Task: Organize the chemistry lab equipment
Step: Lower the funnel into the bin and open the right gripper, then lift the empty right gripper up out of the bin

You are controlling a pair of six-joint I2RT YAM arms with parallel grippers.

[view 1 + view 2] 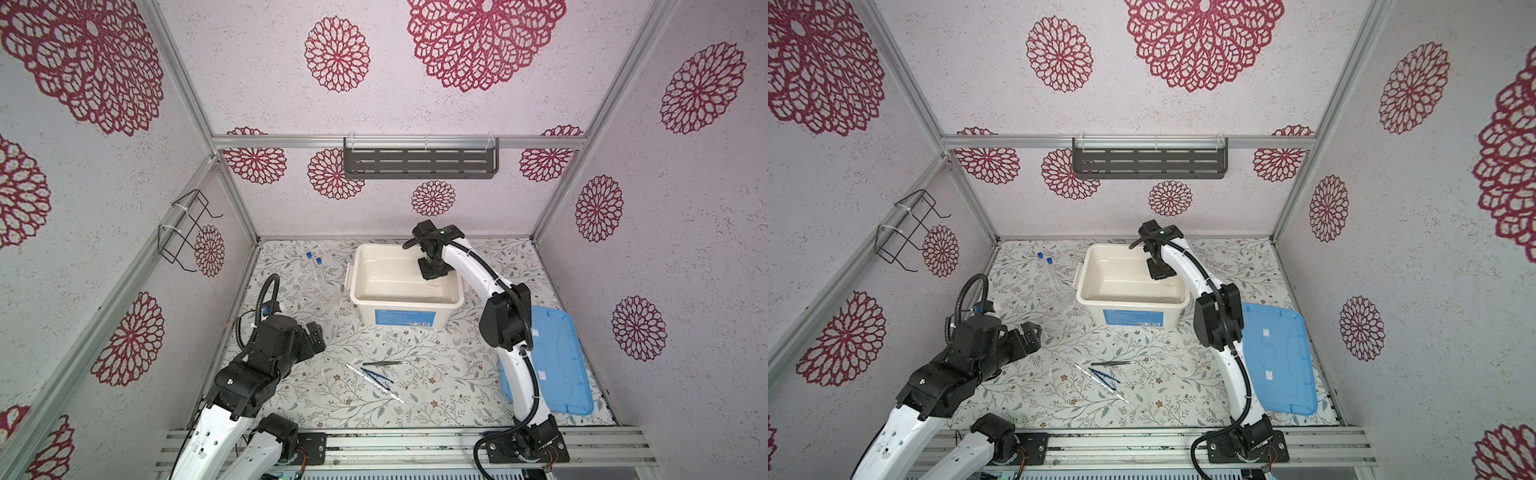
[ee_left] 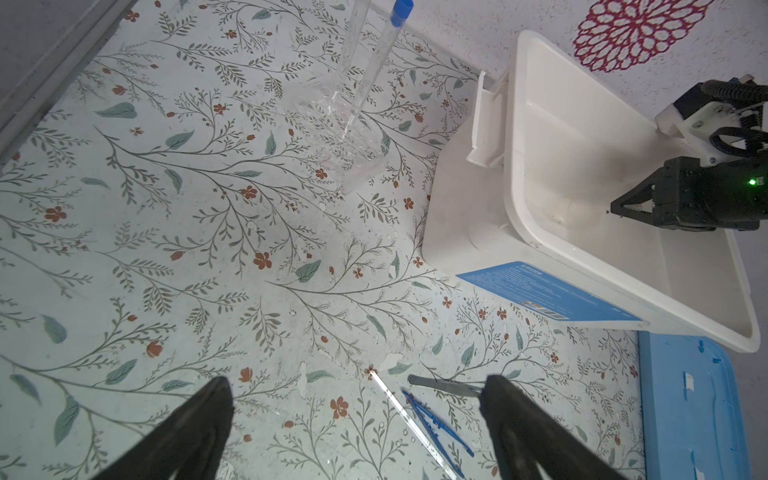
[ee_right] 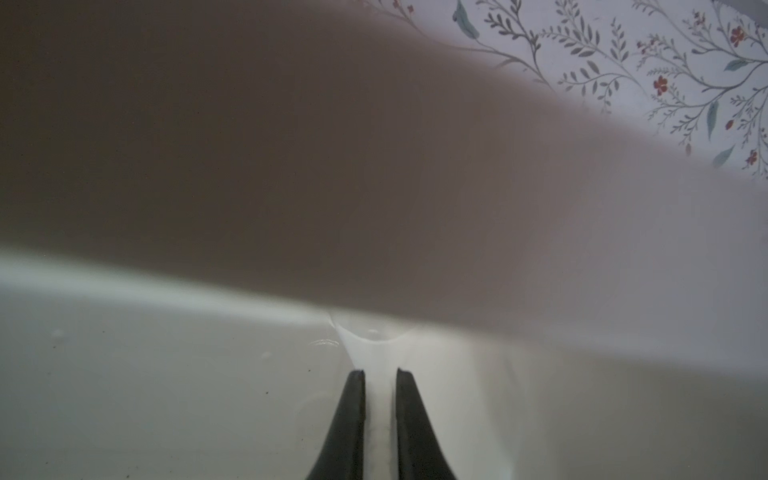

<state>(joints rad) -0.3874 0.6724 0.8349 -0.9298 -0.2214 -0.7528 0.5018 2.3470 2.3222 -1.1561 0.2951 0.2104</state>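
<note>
Reaching down into the tub (image 1: 360, 300), the right gripper (image 3: 379, 372) has its jaws drawn nearly together, only a narrow slit between them. The clear vessel (image 3: 370, 336) lies on the tub floor right at the fingertips, against the near wall. Whether the jaws pinch it cannot be told. The left gripper (image 2: 357, 415) hangs spread wide and empty above the mat (image 1: 436, 374) at front left. At back left of the mat, beside the tub, two tubes (image 1: 314, 266) with blue caps stand tilted in the holder (image 1: 326, 297). At front centre, three tools lie close together on the mat. The dark tweezers (image 1: 382, 363) are nearest the tub. The blue tweezers (image 1: 376, 375) lie just beside the stick (image 1: 394, 396), which runs diagonally toward the front edge. The lid (image 1: 557, 361) lies flat at right, partly hidden by the right arm in both top views.
</note>
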